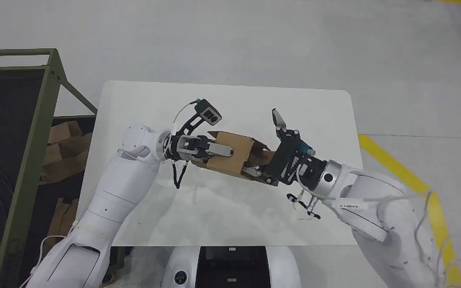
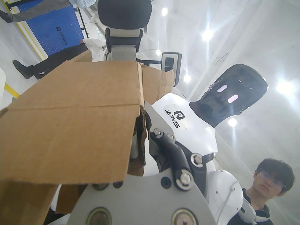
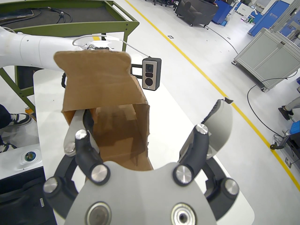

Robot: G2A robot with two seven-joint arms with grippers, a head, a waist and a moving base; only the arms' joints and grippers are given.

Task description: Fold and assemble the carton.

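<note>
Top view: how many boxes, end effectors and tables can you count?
Box: 1
End effectors: 2 (left end effector, right end effector)
Table: 1
Total: 4

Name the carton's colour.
The carton is plain brown cardboard; the right wrist view shows it best.

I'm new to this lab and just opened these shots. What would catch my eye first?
The brown carton stands out first, at the middle of the white table between both arms. The left pincer grips one end, while the right pincer is open, with one finger inside the carton's open end and the other outside it. A green cart holding cardboard pieces stands beside the table on the left arm's side.
</note>
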